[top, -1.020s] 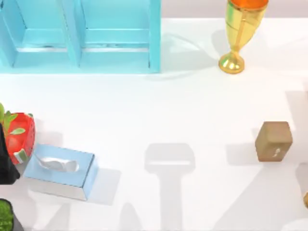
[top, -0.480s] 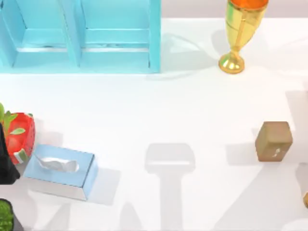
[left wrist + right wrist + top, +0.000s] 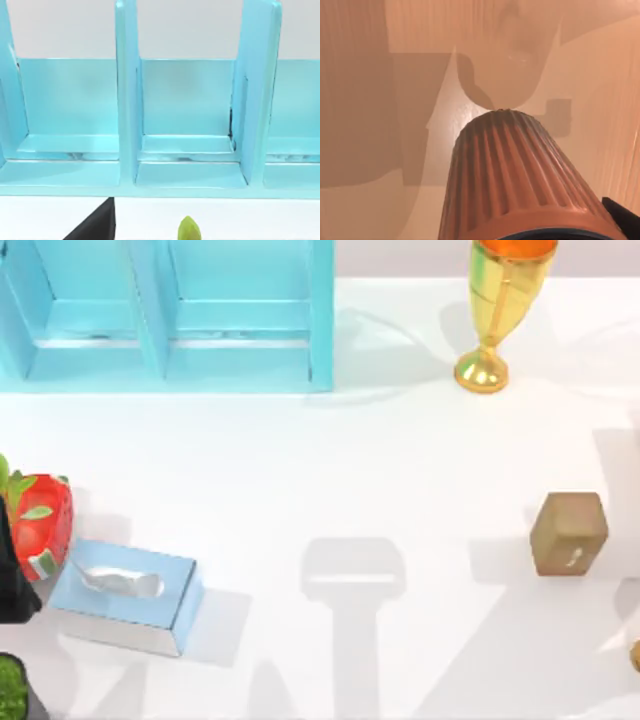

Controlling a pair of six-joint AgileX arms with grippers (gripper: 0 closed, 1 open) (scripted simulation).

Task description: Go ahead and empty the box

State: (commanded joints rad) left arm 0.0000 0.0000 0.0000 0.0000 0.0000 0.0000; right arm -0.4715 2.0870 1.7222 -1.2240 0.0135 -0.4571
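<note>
A light blue tissue box lies at the table's lower left, with white tissue showing in its top slot. A small brown box stands at the right, closed. A black part of my left gripper shows at the left edge, between a red strawberry and the tissue box. In the left wrist view one black finger and a green tip show in front of a blue shelf. The right wrist view has an orange ribbed cone close to the camera, with a black bit of my right gripper beside it.
A blue shelf unit with open compartments stands along the back left. A gold trophy cup stands at the back right. A green object sits at the lower left corner. The arms' shadows fall on the white table.
</note>
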